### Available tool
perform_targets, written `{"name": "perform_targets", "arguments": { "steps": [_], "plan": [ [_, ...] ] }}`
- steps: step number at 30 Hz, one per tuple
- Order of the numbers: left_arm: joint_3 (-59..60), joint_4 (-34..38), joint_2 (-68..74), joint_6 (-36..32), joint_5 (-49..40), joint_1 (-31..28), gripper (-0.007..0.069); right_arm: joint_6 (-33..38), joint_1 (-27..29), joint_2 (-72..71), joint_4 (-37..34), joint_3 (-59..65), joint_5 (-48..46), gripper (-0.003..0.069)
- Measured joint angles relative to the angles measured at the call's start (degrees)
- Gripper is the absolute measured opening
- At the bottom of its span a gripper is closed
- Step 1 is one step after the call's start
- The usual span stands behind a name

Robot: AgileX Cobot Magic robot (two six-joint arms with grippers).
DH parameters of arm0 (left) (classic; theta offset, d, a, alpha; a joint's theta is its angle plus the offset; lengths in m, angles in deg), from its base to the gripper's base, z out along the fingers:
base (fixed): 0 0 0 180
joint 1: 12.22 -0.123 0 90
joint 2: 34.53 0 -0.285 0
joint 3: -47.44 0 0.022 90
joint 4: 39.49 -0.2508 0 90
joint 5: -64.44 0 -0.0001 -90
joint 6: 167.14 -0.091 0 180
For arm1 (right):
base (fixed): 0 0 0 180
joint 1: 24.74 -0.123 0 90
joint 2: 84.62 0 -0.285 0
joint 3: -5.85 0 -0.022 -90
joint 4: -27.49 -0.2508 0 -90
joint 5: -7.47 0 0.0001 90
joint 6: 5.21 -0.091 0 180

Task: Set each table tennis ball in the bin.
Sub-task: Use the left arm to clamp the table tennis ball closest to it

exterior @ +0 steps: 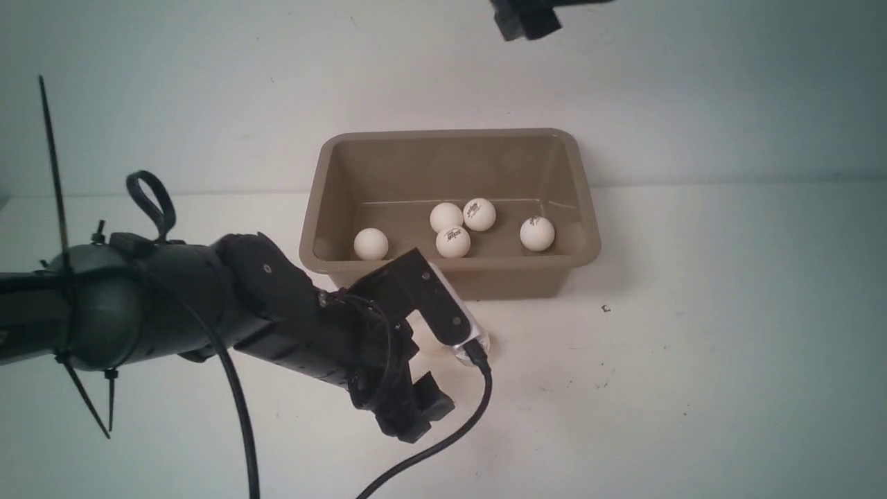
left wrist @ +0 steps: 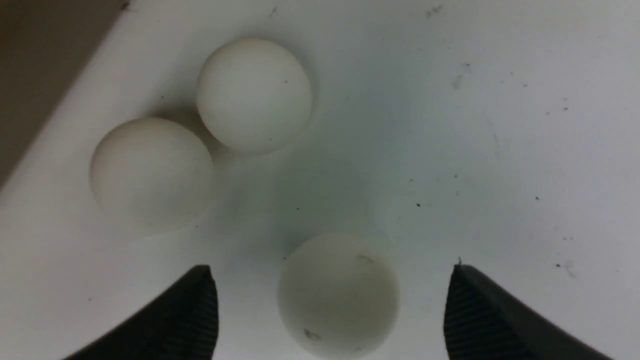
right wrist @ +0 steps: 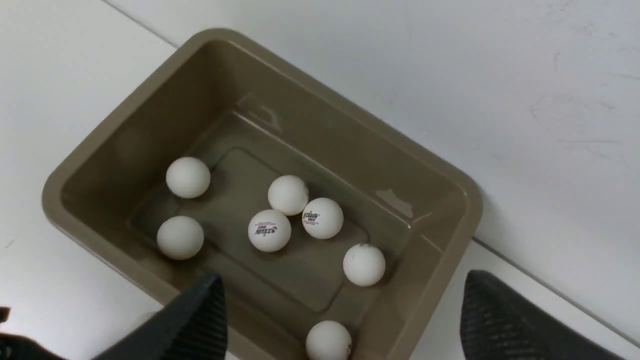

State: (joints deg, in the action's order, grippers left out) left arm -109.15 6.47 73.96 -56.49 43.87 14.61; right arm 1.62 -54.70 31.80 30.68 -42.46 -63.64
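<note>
I'm doing the pick step. Left gripper (left wrist: 330, 282) is hanging released, jaws straddling a loose ball (left wrist: 339, 295) on the table (left wrist: 500, 125) at the bin's (exterior: 443, 159) 7 o'clock. I'm judging that closing on it comes next. Right gripper (right wrist: 342, 287) is starting to close above seven binned balls (right wrist: 270, 230). Left arm (exterior: 277, 312) is blocking the front view of the loose ball.

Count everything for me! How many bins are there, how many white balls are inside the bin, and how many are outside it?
Bin: 1
Balls inside it: 7
Balls outside it: 3
Total: 11 things
</note>
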Motion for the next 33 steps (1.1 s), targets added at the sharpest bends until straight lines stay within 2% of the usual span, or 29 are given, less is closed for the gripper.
{"name": "perform_targets", "arguments": {
  "steps": [9, 13, 19, 24, 28, 33],
  "plan": [
    [-0.05, -0.10, 3.08, 0.13, 1.84, 0.00, 0.0540, 0.07, 0.00, 0.00, -0.44, 0.16, -0.11, 0.0568],
    [-0.18, -0.10, 5.24, 0.13, 2.26, 0.06, 0.0489, 0.25, 0.00, 0.00, -0.44, 0.16, -0.11, 0.0568],
    [-2.09, 2.48, 7.31, 0.13, 2.75, 0.06, 0.0351, 0.25, 0.00, 0.00, -0.38, 0.16, -0.11, 0.0568],
    [-2.46, 3.05, 6.03, 0.43, 0.45, 0.06, 0.0352, 0.25, 0.00, 0.00, 0.74, 0.16, -0.85, 0.0568],
    [-2.46, -0.57, -1.40, 5.36, -2.79, 0.06, 0.0352, 0.25, 0.00, 0.00, 2.40, 0.16, -1.52, 0.0568],
    [-5.71, -6.91, -10.29, 12.63, 0.34, -0.57, 0.0352, 0.25, 0.00, -0.41, 1.50, 1.51, -1.53, 0.0567]
  ]
}}
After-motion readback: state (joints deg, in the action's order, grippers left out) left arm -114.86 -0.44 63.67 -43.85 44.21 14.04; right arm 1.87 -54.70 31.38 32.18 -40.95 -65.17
